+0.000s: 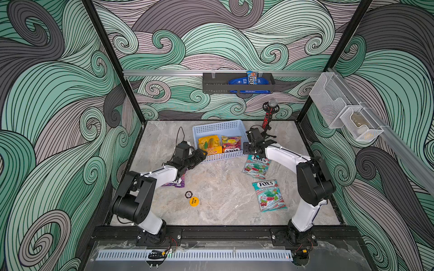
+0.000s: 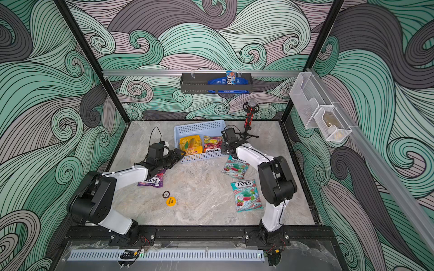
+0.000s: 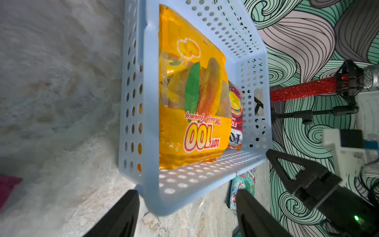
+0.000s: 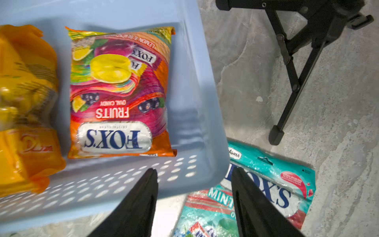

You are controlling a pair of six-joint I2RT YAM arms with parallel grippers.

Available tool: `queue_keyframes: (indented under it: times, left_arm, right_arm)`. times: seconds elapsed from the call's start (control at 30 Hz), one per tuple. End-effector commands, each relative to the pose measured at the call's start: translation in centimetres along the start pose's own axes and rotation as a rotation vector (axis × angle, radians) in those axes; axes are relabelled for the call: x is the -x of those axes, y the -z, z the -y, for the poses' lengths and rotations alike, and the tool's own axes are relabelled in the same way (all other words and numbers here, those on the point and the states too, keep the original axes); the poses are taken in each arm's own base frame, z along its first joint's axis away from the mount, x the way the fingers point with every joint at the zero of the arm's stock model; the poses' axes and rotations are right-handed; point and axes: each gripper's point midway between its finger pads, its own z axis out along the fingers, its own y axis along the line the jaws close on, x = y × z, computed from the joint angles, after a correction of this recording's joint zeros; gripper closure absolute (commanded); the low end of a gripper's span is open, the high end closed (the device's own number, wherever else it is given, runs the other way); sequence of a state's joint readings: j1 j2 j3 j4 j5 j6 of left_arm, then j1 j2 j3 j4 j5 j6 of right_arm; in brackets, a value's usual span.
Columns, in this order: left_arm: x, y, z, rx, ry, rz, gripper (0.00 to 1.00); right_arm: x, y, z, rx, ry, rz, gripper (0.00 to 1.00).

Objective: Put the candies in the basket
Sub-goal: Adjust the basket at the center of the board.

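Blue basket [image 1: 218, 127] sits near the worktop's far edge, holding the yellow bag [image 1: 209, 145] and orange bag [image 1: 231, 143]. Both mint bags [image 1: 257, 165] [image 1: 269, 195] and the purple bag [image 2: 152, 179] lie on the worktop. Left end effector [image 3: 185, 207] straddles the basket corner with fingers apart; right end effector [image 4: 193, 184] is open over the opposite corner

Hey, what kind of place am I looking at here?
Probably a robot test booth: two arms bolted to a marble-look table, swirl-printed walls on a metal frame, candy bags and a blue basket as props.

light blue basket [image 1: 219, 128], teal-swirl walls [image 1: 58, 93]
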State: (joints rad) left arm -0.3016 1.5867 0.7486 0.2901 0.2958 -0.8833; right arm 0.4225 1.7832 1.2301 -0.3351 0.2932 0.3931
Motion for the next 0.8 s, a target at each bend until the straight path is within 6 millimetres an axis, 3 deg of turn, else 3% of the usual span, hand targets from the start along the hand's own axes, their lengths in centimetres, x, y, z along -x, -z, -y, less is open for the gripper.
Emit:
queue_keyframes:
  times: [0.0,0.1,0.23,0.37,0.47,0.6,0.77]
  left_arm:
    - [2.3,0.1,2.6,-0.085,-0.027,0.023,0.24]
    - [3.3,0.5,2.6,-0.091,-0.022,0.053,0.24]
    - [4.5,1.1,2.2,-0.059,-0.028,0.087,0.24]
    - [5.8,2.7,1.3,-0.022,-0.01,0.147,0.24]
    - [6.2,4.5,1.4,0.006,-0.013,0.181,0.23]
    - [5.4,7.5,1.3,0.026,-0.005,0.214,0.2]
    - [3.6,9.4,-1.3,0.085,0.022,0.228,0.15]
  right_arm:
    - [-2.0,1.7,-2.1,0.076,-0.03,-0.017,0.42]
    - [-2.5,2.7,-2.6,0.101,-0.038,0.002,0.42]
    - [-1.3,3.4,-1.6,0.064,-0.03,0.05,0.4]
    - [0.7,4.2,0.5,0.039,-0.065,0.098,0.18]
    - [2.1,3.3,2.4,0.003,-0.08,0.103,0.13]
    - [2.3,-0.2,2.2,0.019,-0.058,0.041,0.22]
    - [2.6,-3.0,1.4,0.018,-0.056,0.008,0.46]
